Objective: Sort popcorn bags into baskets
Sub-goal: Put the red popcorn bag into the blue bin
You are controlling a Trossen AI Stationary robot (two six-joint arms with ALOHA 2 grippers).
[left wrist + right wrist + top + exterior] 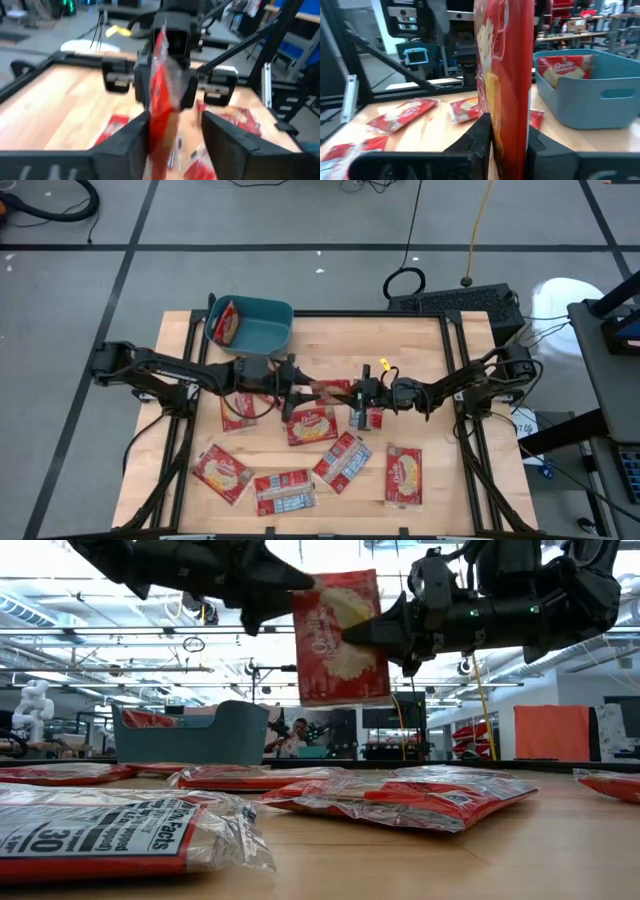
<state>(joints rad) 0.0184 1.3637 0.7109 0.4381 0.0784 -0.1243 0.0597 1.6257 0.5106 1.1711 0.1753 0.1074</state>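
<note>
A face-down popcorn bag lies nearest the low camera, at the worktop's front edge, with more packets spread behind it. One bag is held upright in the air above the worktop's middle. The right gripper is clamped on one of its edges; the left gripper, reaching level from the opposite side, has its fingers parted around the other edge. The teal basket sits at the rear left corner, one bag inside.

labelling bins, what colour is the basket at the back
Teal-blue basket, plain plastic; the right wrist view shows it best.
</note>
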